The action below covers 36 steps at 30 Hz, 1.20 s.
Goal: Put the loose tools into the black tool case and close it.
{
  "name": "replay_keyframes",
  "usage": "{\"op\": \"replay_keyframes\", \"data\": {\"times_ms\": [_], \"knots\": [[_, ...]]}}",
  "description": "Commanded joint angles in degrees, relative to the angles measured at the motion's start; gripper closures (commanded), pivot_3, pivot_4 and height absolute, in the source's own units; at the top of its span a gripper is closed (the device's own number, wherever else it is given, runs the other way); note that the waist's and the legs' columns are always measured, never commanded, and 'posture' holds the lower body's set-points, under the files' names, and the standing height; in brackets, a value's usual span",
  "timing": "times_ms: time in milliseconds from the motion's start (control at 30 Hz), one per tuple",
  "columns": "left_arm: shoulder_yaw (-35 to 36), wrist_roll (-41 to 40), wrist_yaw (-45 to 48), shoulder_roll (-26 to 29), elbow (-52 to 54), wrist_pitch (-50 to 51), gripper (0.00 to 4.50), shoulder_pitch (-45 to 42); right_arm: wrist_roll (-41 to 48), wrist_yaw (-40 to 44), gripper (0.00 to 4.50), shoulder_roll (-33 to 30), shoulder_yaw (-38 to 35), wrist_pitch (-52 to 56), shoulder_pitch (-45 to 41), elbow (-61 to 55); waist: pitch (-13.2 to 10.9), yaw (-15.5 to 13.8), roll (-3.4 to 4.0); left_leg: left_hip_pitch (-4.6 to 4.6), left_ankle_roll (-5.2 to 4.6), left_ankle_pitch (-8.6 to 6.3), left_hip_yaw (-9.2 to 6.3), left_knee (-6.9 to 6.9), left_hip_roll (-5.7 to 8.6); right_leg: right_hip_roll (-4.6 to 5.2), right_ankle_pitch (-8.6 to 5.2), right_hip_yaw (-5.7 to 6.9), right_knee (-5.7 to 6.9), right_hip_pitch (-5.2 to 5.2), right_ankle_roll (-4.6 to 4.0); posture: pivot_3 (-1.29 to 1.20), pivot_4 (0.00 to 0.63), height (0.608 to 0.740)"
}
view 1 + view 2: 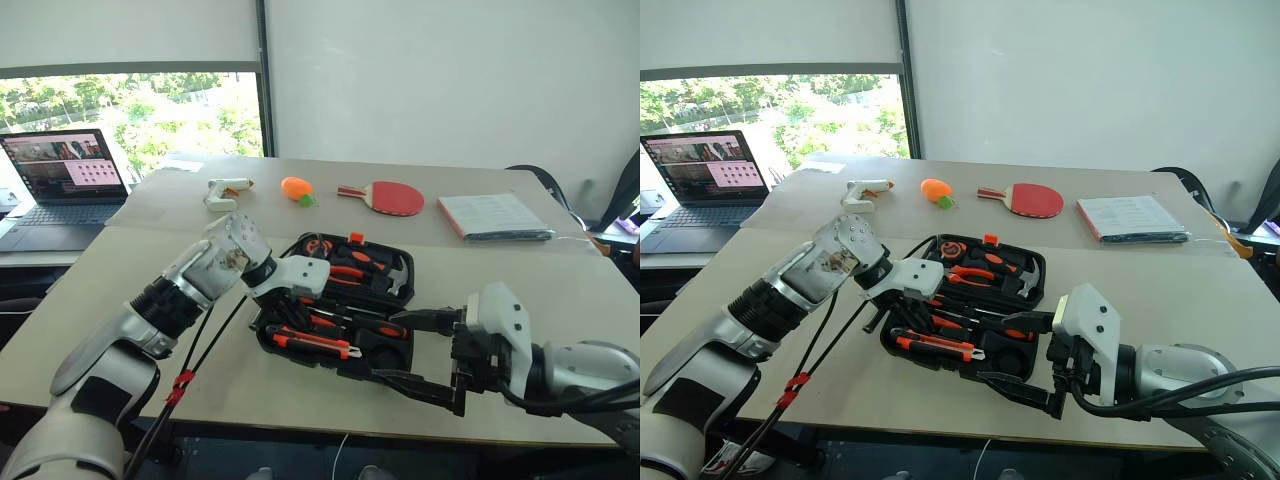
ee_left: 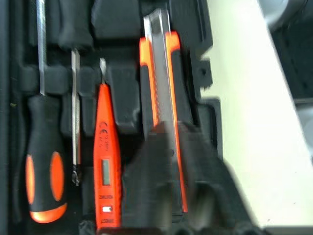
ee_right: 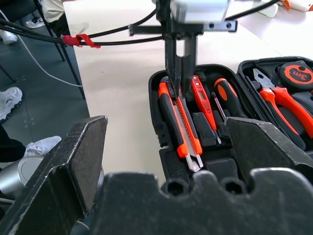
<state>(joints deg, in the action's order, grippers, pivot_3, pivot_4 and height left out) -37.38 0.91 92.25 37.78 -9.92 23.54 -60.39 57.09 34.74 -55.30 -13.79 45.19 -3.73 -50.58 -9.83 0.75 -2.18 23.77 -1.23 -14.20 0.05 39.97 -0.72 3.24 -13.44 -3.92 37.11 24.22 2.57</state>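
So the black tool case (image 1: 340, 300) was lying wide open in the middle of the frame, on the near edge of the beige table (image 1: 560, 300). The left gripper (image 3: 178, 73) hung right over the case's near half, fingers pinched together on nothing as far as I could tell, tips just above the orange-black utility knife (image 3: 180, 125). From what I saw the knife was already down in its slot along the outer edge of the case. I'd guess the closed fingers were there to press it home or had simply let go of it, couldn't say which.

Next to the knife sat the thin orange tester screwdriver (image 2: 106, 156) and a black-and-orange-handled screwdriver (image 2: 45, 171), each in its own moulded groove. Pliers and a tape measure filled the far half.

The right gripper (image 1: 425, 350) waited at the lower right, jaws spread wide and empty, aimed at the case's near right corner, probably parked there to steady it or swing the lid later.

White glue gun (image 1: 225, 190) and red paddle (image 1: 385, 197) sat at the upper middle, well apart from the case, not part of the job. Lid still needed shutting.
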Motion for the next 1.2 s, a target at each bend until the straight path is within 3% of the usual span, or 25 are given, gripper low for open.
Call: {"op": "replay_keyframes", "data": {"times_ms": [33,733,900,1067,1200], "knots": [[-0.69,2.03,0.20,0.55,0.99,-2.77,4.42,0.74,0.26,-0.08,0.00,0.10,-1.33,-1.23,0.25,-1.26,0.00,-0.03,0.00,0.00,0.00,0.00,0.00,0.00,0.00,0.00,0.00,0.00,0.00,0.00,0.00,0.00,0.150,0.740],[-2.63,11.32,-1.28,-0.73,0.25,-10.16,4.42,5.83,0.26,-0.36,0.00,0.08,-0.90,-1.02,-0.04,-1.00,0.19,-0.02,0.29,-0.12,0.00,0.00,0.00,-0.01,0.00,-0.01,0.00,-0.02,0.01,-0.11,0.00,0.00,0.150,0.740],[-2.81,13.54,-2.34,-2.27,-2.10,-11.91,4.42,6.19,0.33,-0.82,0.00,0.36,-0.65,-1.05,-0.02,-1.11,0.29,-0.07,0.46,-0.58,0.00,0.00,0.16,-0.01,0.01,0.00,-0.02,-0.01,-0.04,-0.62,0.02,0.00,0.150,0.740],[0.72,10.79,-0.82,-3.74,-3.01,-8.33,4.42,4.27,0.35,-1.05,0.00,0.50,-0.92,-1.10,0.25,-1.23,0.36,-0.23,0.58,-0.94,0.00,-0.01,0.20,-0.04,-0.01,0.01,-0.30,0.02,-0.20,-1.07,0.46,0.00,0.150,0.740],[3.20,3.39,0.25,-2.42,-2.06,-2.94,4.42,1.11,0.08,-0.87,0.00,0.43,-1.35,-1.19,0.56,-1.06,0.35,-0.09,0.57,-0.84,0.00,0.00,0.15,-0.03,-0.02,0.01,-0.32,0.01,-0.20,-0.97,0.49,0.00,0.150,0.740]]}}
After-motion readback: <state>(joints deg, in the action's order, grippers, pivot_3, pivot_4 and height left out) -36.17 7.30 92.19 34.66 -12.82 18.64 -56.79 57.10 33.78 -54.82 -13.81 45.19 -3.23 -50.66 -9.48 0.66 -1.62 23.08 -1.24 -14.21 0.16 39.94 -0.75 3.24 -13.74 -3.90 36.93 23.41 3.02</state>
